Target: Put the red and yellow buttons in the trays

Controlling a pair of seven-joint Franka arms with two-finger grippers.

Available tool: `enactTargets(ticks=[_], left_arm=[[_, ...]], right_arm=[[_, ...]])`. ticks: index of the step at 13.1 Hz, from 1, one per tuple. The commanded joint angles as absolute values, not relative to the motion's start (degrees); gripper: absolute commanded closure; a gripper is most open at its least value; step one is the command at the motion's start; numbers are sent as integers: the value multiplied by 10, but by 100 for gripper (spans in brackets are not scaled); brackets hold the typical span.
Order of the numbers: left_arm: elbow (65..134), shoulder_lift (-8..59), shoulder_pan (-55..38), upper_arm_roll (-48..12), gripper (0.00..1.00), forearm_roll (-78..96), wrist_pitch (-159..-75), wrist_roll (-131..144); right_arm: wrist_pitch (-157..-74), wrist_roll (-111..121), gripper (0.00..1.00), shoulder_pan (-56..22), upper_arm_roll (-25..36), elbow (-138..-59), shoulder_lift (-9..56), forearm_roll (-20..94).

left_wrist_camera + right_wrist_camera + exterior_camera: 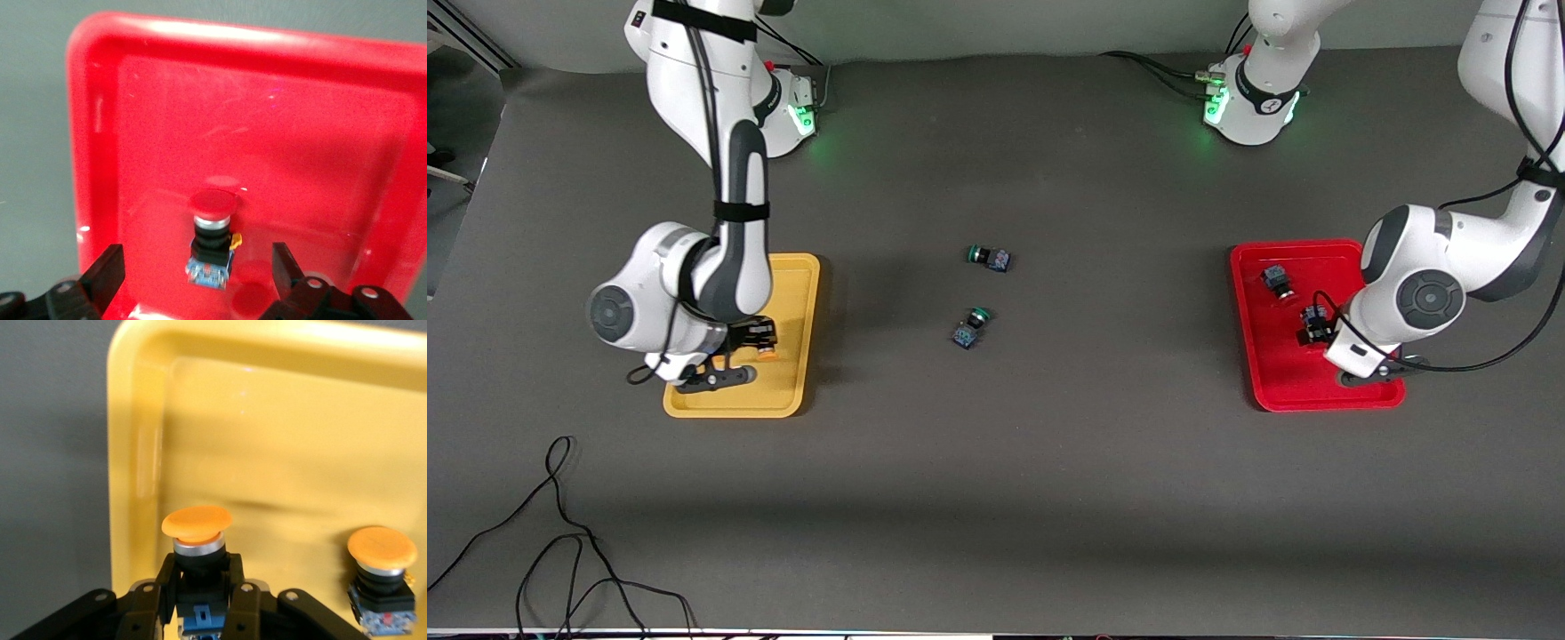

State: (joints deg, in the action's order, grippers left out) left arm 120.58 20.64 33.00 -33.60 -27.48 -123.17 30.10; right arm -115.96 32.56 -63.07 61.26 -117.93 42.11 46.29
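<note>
Yellow-capped buttons are both at the yellow tray [796, 293], which lies toward the right arm's end of the table. One yellow-capped button [197, 550] is clamped by its dark body between the narrow-set fingers [167, 587] of the right gripper [200, 603], which is over that tray; in the front view only a bit of its orange cap [766, 354] shows under the wrist. A second yellow-capped button [381, 580] lies on its side on the tray floor just beside the held one, not touching it.

Toward the left arm's end lies the red tray [1258, 356]. One red-capped button [211, 243] lies on its floor, between the wide-spread fingers [107, 273] of the left gripper [197, 270], which touch nothing. Another dark-bodied button [1276, 280] rests in the same tray, farther from the front camera; its cap colour is hard to tell there.

Two green-capped buttons lie on the dark grey table [1049, 489] between the trays, well apart from both: one green button [990, 258] farther from the front camera, the other green button [970, 328] nearer. A black cable [560, 542] curls on the table near the front camera, at the right arm's end.
</note>
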Motion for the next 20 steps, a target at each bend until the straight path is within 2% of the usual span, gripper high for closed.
enactTargets(ticks=[1,2,4,6,8,10,12,14,19,20], left_arm=[[1176,115,330,-368,1,-194,-1125,255],[1136,103,330,-367,1,-146,-1072,200],[1038,98,332,-363,1,-85,-954,121],[1005,57,330,-366,1,-84,-905,114],[1004,10,327,-366,1,-81,-903,81],[1001,0,327,-367,1,-79,-902,52],[994,-1,325,-368,1,-77,-902,52],[985,0,325,-368,1,-76,-899,51],[957,3,328,-363,1,-66,-876,37],[957,3,330,-363,1,-66,-876,35]], right_arm=[[-1162,329,31,-614,606,-1175,420,474],[-1161,323,0,-613,606,-1172,420,474],[-1156,280,0,-616,610,-1157,411,463],[-1150,238,0,-629,629,-1141,389,419],[-1086,195,0,-639,656,-1099,367,381],[-994,156,0,-673,710,-1038,360,340],[-936,147,0,-715,771,-999,360,334],[-913,147,0,-753,821,-991,360,334],[-889,131,0,-810,882,-971,356,309],[-883,116,0,-814,883,-969,332,295]])
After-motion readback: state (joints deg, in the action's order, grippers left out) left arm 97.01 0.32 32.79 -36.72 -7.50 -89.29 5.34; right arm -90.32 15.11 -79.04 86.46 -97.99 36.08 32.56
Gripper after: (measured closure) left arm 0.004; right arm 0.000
